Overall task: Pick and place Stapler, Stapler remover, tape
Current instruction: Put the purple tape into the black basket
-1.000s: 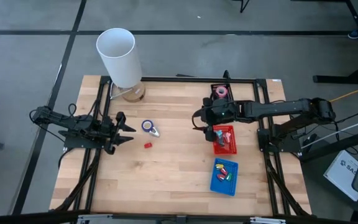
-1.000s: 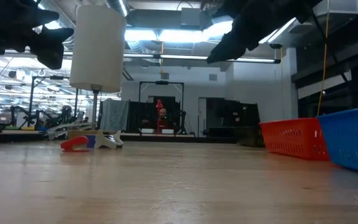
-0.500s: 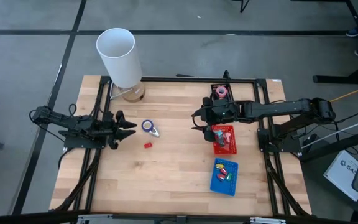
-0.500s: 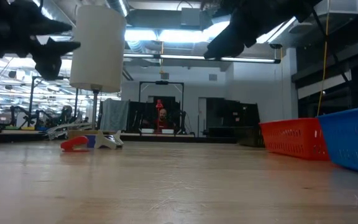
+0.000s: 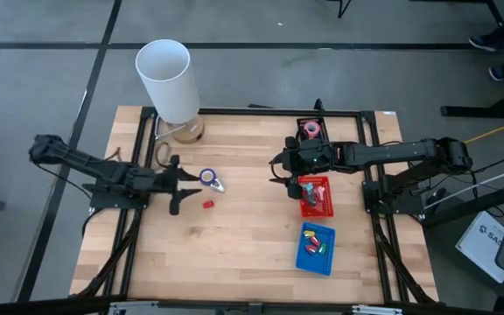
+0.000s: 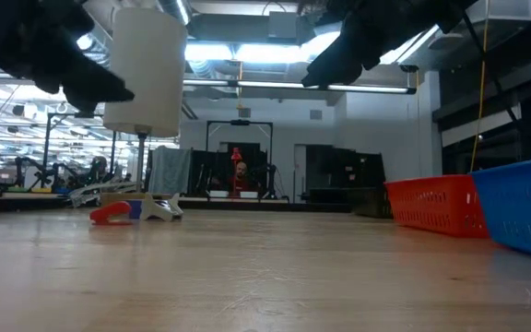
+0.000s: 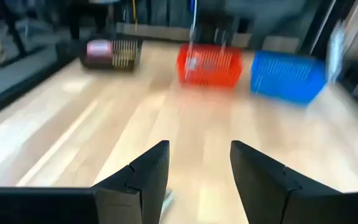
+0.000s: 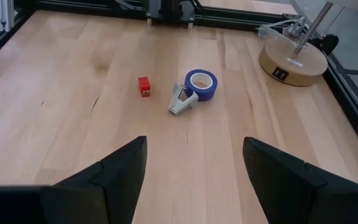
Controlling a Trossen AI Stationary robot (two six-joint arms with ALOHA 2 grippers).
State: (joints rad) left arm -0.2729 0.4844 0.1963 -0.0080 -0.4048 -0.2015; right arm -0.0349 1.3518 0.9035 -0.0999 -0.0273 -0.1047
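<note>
On the pale wooden table (image 5: 234,236), the left pincer (image 5: 185,184) hangs with its fingers partly apart and nothing between them, just beside the blue ring-shaped roll of tape (image 5: 207,177), which lies flat touching a small grey metal staple remover (image 5: 218,185). A little red block-shaped object (image 5: 207,204) sits near them on the bare wood. The right pincer (image 5: 277,169) hovers with its fingers spread wide and empty, beside the red mesh basket (image 5: 316,196). A blue mesh basket (image 5: 316,248) holding small coloured items lies nearer the front edge, and a pink roll of tape (image 5: 311,129) rests in a dark basket (image 5: 310,123) at the back. A tall white cylinder (image 5: 168,80) stands at the rear left corner.
</note>
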